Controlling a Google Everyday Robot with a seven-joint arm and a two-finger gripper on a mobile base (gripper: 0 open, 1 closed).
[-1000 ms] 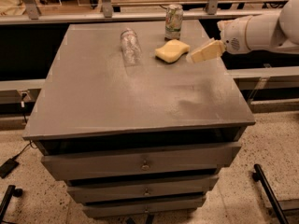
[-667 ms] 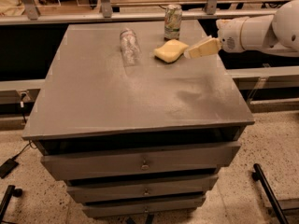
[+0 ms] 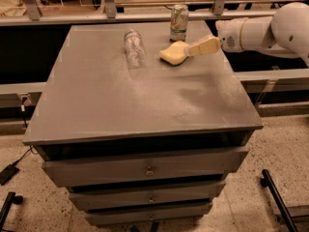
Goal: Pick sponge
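My gripper (image 3: 190, 50) is low over the far right of the cabinet top (image 3: 145, 100), just in front of the can (image 3: 179, 22). The can stands upright at the far edge. A clear bottle (image 3: 133, 47) lies on its side to the can's left, apart from it. Under the top are three drawers (image 3: 145, 170), each with a small knob. A black box (image 3: 7, 174) lies on the speckled floor (image 3: 285, 144) at lower left.
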